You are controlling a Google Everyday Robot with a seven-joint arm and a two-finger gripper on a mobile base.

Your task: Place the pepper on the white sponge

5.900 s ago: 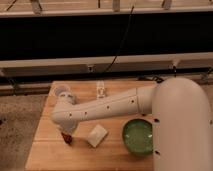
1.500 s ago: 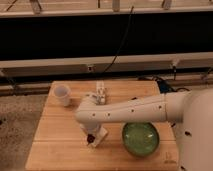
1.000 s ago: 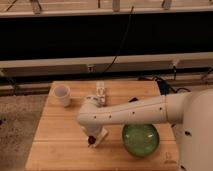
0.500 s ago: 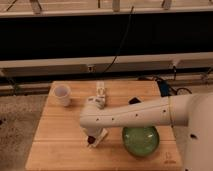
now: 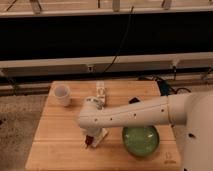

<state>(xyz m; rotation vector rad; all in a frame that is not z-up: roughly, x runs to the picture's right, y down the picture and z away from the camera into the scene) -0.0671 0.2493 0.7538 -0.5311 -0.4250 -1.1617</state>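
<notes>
My gripper (image 5: 90, 136) is at the end of the white arm, pointing down over the front middle of the wooden table. It is shut on the pepper (image 5: 88, 142), a slim dark red piece that sticks out below the wrist. The pepper's lower end is at the left edge of the white sponge (image 5: 101, 137). The sponge is a small cream block on the table, partly covered by the wrist. I cannot tell whether the pepper rests on the sponge or only touches its edge.
A green bowl (image 5: 141, 140) stands just right of the sponge. A white cup (image 5: 62, 95) is at the back left. A narrow white jointed plastic piece (image 5: 101, 90) lies at the back middle. The table's front edge (image 5: 60, 165) is close below the gripper.
Since the oldest frame the gripper has carried the pepper from the table's left front to the sponge. Over the last second it has sunk slightly and barely shifted.
</notes>
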